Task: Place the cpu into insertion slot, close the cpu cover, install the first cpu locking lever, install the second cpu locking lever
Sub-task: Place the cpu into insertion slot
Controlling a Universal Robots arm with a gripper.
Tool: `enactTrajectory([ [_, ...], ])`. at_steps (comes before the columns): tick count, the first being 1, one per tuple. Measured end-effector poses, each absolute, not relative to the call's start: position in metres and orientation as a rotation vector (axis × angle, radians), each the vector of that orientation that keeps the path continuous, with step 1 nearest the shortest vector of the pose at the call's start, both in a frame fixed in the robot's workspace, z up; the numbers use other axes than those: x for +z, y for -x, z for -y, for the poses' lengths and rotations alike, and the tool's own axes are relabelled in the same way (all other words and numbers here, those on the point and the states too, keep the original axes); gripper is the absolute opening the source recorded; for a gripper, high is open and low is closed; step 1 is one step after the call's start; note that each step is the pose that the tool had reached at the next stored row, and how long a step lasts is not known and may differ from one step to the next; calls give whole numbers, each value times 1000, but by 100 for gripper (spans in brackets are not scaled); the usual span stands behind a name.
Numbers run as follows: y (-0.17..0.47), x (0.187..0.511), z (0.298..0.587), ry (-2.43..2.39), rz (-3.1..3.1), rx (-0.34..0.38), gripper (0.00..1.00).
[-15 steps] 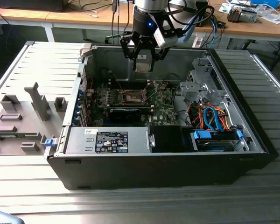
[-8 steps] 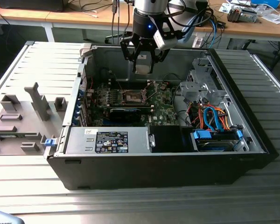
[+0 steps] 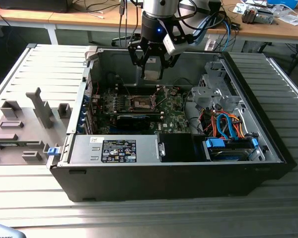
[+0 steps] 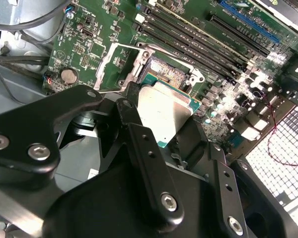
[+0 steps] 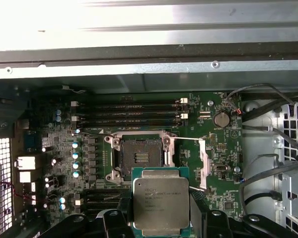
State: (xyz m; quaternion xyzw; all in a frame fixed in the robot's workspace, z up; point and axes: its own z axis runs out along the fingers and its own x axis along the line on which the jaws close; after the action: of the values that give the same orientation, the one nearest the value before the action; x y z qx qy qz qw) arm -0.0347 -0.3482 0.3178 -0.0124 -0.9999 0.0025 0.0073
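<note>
Silvery-grey metal is the first thing you notice: the cpu (image 5: 160,203) is pinched flat between the black fingers (image 4: 139,144) of the gripper (image 5: 161,220), so the hand is closed on the chip and nothing else. The chip's green edge peeks out around the metal face in both wrist views.

Everything else I'll place off the insertion slot (image 5: 139,157). The slot is uncovered, with its dark centre and metal rim in plain sight, and nothing is seated in it. The cpu hangs above it and not touching it; in the first wrist view the chip's edge sits just beside the slot's rim. In the exterior view the gripper (image 3: 152,69) is well above the slot (image 3: 140,103), up near the top edge of the computer case (image 3: 188,183).

The cpu cover (image 5: 204,163) is flipped open and lies just beside the slot, on the side toward the coin battery (image 5: 219,119). The second wrist view shows the same frame (image 4: 103,67) lying off the slot (image 4: 161,74) with the cpu (image 4: 164,111) close by.

The memory slots (image 5: 129,116) run along another side of the slot, all on the same green motherboard (image 5: 216,198).
</note>
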Motion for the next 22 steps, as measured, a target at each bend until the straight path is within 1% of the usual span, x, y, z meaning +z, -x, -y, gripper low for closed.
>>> enactTrajectory([
  [6,36,316,348,38,3127,-2,55],
  [9,38,316,348,39,3126,-49,55],
  [22,41,315,348,39,3126,-49,55],
])
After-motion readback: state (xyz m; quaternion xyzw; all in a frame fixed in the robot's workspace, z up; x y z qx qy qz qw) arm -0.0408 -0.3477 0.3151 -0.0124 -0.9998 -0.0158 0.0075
